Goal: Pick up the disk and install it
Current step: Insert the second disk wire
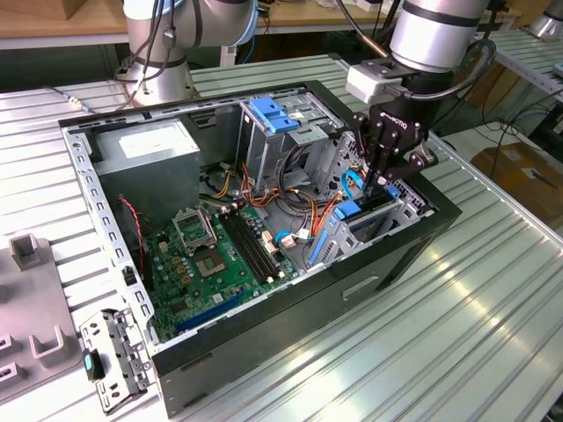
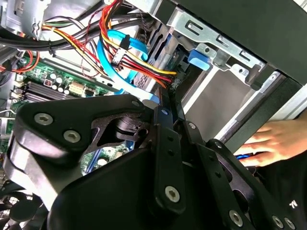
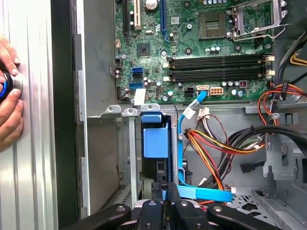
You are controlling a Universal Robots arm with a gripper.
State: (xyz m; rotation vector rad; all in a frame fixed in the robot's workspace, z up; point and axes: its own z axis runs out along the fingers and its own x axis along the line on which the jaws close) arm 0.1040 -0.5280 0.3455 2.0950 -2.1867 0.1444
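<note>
The disk (image 1: 370, 205) stands on edge in the drive bay at the exterior view's right end of the open computer case (image 1: 413, 242), its dark edge and blue side rail (image 3: 156, 139) showing. My gripper (image 1: 381, 186) hangs straight above the bay, its fingers brought together and their tips at the disk's upper edge. In the second wrist view the gripper (image 2: 171, 98) points into the bay beside the blue rail (image 2: 197, 58). In the first wrist view the fingertips (image 3: 159, 192) sit just past the blue rail; whether they touch the disk is hidden.
Coloured power wires (image 3: 216, 143) and a blue flat data cable (image 3: 201, 194) run close beside the bay. The motherboard (image 1: 215, 251), grey power-supply box (image 1: 149, 154) and upper drive cage with blue latch (image 1: 273, 114) fill the case. A person's hand (image 3: 9, 112) rests on the table outside.
</note>
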